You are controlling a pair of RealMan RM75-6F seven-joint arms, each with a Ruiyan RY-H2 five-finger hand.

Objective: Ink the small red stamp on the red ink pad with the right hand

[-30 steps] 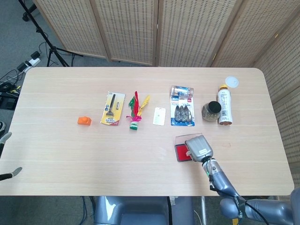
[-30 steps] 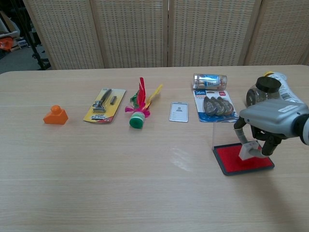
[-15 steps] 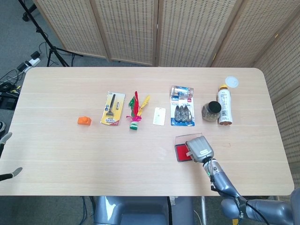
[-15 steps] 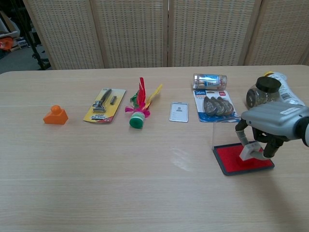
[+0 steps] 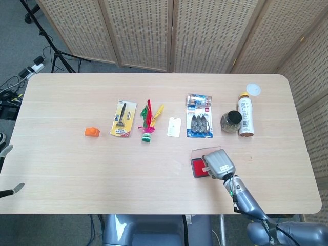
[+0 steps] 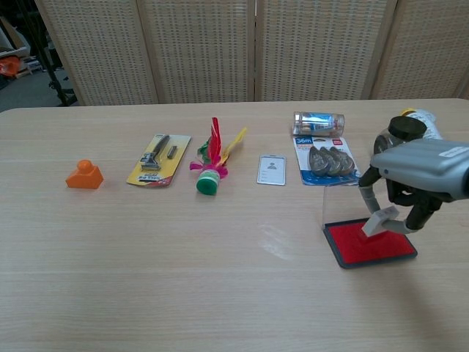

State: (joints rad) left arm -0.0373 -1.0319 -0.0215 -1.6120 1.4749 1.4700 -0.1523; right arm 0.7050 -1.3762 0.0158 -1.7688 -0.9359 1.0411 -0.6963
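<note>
— From the head view, what sits round the red ink pad (image 5: pixel 199 166)?

— It lies near the counter's (image 5: pixel 77 159) front edge, with the right hand (image 5: pixel 219 164) over its right part, covering the stamp. Behind it stand a blister pack (image 5: pixel 199 123), a white card (image 5: pixel 175 127), a dark-lidded jar (image 5: pixel 231 121) and a bottle (image 5: pixel 245 115) lying flat. Further left are a feathered shuttlecock (image 5: pixel 148 122), a razor on a yellow card (image 5: pixel 123 118) and an orange block (image 5: pixel 92 132). The left hand (image 5: pixel 6 174) barely shows at the frame's edge; it is open and empty.

— And the chest view?

— The right hand (image 6: pixel 410 187) pinches the small stamp (image 6: pixel 381 219), tilted, just above the ink pad (image 6: pixel 368 241), apparently not touching it. The pad's clear lid (image 6: pixel 338 204) stands upright at its rear. The blister pack (image 6: pixel 325 159) and jar (image 6: pixel 396 139) are close behind.
</note>
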